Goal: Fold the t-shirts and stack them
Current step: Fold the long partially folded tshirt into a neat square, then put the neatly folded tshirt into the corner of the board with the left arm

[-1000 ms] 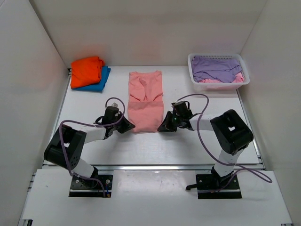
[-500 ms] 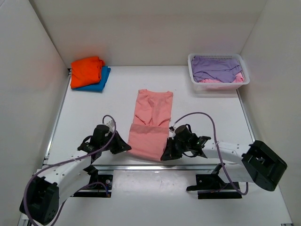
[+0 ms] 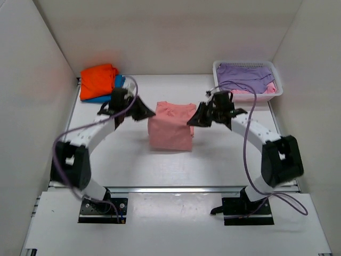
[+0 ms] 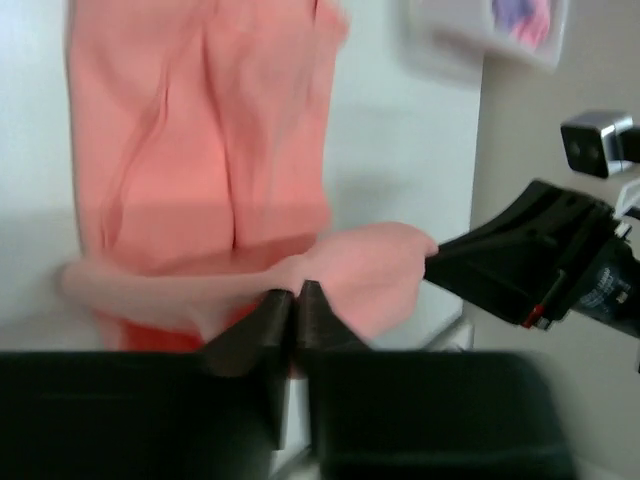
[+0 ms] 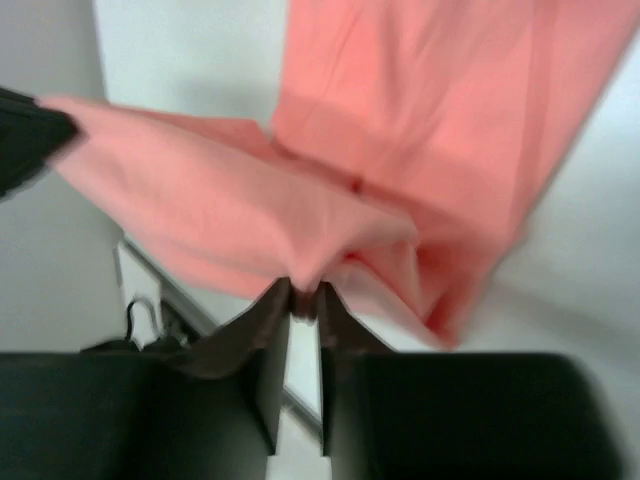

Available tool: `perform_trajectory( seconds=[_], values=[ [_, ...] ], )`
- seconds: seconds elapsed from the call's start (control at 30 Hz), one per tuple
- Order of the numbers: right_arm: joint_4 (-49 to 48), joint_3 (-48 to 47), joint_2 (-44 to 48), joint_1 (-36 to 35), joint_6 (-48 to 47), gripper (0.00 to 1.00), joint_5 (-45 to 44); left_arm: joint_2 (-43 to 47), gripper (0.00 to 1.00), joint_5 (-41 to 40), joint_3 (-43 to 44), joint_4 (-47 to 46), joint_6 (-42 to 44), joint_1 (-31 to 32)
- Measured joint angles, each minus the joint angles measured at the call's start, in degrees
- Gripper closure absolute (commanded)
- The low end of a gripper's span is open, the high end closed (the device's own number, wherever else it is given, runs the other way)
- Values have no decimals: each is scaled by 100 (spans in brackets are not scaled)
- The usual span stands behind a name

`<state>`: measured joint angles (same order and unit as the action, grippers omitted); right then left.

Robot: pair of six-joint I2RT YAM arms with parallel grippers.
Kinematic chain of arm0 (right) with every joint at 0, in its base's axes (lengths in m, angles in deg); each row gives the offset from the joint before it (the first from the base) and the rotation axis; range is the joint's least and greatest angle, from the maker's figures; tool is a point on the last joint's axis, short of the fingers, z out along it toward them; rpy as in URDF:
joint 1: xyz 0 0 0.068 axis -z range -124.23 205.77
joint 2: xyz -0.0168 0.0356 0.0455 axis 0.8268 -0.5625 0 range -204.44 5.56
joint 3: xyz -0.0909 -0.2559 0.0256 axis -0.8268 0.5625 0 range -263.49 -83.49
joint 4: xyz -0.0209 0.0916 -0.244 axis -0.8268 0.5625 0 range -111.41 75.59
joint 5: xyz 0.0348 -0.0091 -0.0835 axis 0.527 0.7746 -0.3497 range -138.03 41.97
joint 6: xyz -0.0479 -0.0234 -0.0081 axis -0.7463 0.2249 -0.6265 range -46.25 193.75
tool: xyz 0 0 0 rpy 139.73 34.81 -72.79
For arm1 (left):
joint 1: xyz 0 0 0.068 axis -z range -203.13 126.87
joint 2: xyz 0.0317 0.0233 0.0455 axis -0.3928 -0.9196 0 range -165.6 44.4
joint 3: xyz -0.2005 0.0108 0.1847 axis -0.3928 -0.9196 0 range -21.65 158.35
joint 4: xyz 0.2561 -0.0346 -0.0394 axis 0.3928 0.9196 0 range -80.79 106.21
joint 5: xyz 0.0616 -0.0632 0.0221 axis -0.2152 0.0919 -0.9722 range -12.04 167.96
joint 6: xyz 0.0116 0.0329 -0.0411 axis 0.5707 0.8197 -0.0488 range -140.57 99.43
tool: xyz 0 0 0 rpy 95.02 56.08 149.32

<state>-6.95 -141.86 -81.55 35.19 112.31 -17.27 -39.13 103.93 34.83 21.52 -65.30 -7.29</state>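
A salmon-pink t-shirt (image 3: pixel 169 133) lies mid-table, its near hem lifted and doubled back over the rest. My left gripper (image 3: pixel 146 112) is shut on the hem's left corner. In the left wrist view its tips (image 4: pixel 293 292) pinch a fold of the pink cloth (image 4: pixel 200 130). On the right corner my right gripper (image 3: pixel 194 119) is shut. The right wrist view shows its tips (image 5: pixel 303 292) nipping bunched pink cloth (image 5: pixel 420 130). A folded bright orange t-shirt (image 3: pixel 98 79) rests on a folded blue t-shirt (image 3: pixel 118 85) at the far left.
A white mesh basket (image 3: pixel 248 97) stands at the far right, with a lavender-purple t-shirt (image 3: pixel 245 76) and a bit of pink cloth (image 3: pixel 241 92) inside. White walls close in the table on three sides. Purple cables loop over both arms.
Both arms have swung from the near edge toward the far end, carrying the pink shirt's hem up and over. The shirt now looks about half as long.
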Motion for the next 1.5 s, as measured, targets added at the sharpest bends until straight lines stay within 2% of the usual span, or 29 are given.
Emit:
perform_trajectory(
  seconds=[0.03,0.07,0.1,0.2,0.3,0.33,0.4,0.53,0.6,0.83,1.0,1.03,1.13,1.5],
  values=[
    [-26,-439,-389,210,-116,66,2,-656,49,13,704,-114,48,-72],
    [-11,-925,-817,404,-216,52,-28,-1296,39,7,1412,-240,79,-131],
    [98,-1471,-1255,584,-308,43,-96,-1919,37,22,2122,-380,70,-192],
    [238,-2747,-2317,944,-509,37,-374,-3770,39,284,4297,-590,-85,-402],
    [461,-3244,-2706,1134,-623,37,-693,-5003,39,695,5563,-634,-236,-557],
    [520,-3252,-2708,1154,-656,37,-767,-5184,38,776,5604,-605,-260,-610],
    [599,-3233,-2660,1154,-704,37,-831,-5211,37,826,5132,-586,-256,-693],
    [544,-2876,-2400,1113,-866,40,-831,-4520,36,752,3171,-807,-173,-793],
    [546,-2577,-2212,1084,-944,41,-763,-4245,36,688,2658,-664,37,-809],
    [308,-1799,-2033,1023,-1073,42,-645,-3353,31,131,1993,-817,680,-597],
    [258,-1290,-1884,1021,-1106,41,-564,-3351,25,-151,1941,-791,1016,-413],
    [227,-1237,-1853,1021,-1119,40,-549,-3386,22,-205,1954,-730,1088,-367],
    [107,-1078,-1742,1019,-1132,40,-494,-3469,1,-304,1969,-610,1204,-256],
    [-168,-820,-1589,1016,-1141,42,-382,-3521,2,-22,1987,-802,1353,-81]
  ],
)
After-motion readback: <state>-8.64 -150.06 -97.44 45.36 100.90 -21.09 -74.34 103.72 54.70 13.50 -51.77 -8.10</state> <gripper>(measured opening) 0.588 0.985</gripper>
